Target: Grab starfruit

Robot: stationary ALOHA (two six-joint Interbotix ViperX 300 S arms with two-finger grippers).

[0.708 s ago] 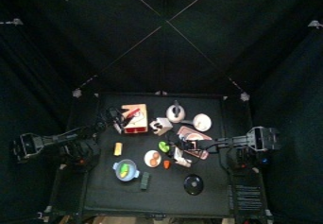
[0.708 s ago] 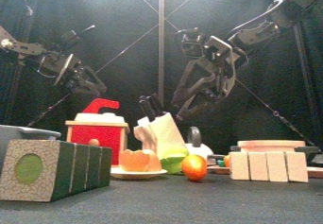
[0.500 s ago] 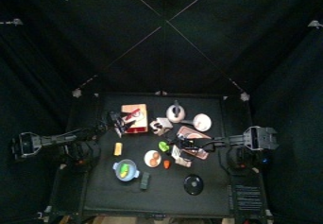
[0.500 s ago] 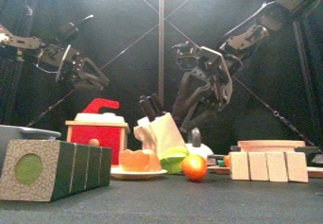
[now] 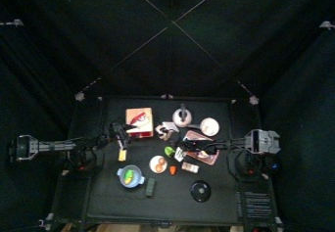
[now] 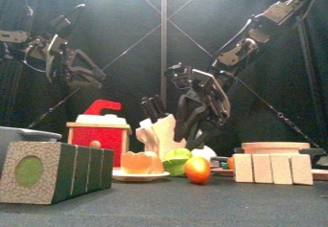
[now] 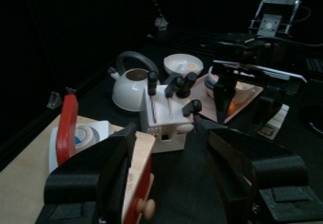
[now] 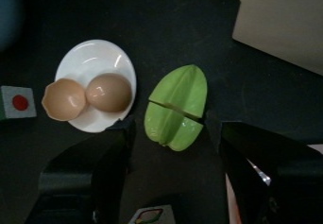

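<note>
The starfruit is green and ridged, lying on the black table next to a white plate with two brown eggs. In the front view it sits low behind an orange ball. My right gripper is open and hangs above the starfruit, one jaw on each side of it, not touching. In the top view it reaches in over the table's middle. My left gripper is open and empty, held high at the left, facing the knife block.
A red box, a kettle and the knife block stand behind the starfruit. Wooden blocks lie at the front right. A green and grey box is at the front left. A blue bowl sits near the front.
My right gripper has come down and to the left toward the starfruit. My left arm has pulled back to the left and risen.
</note>
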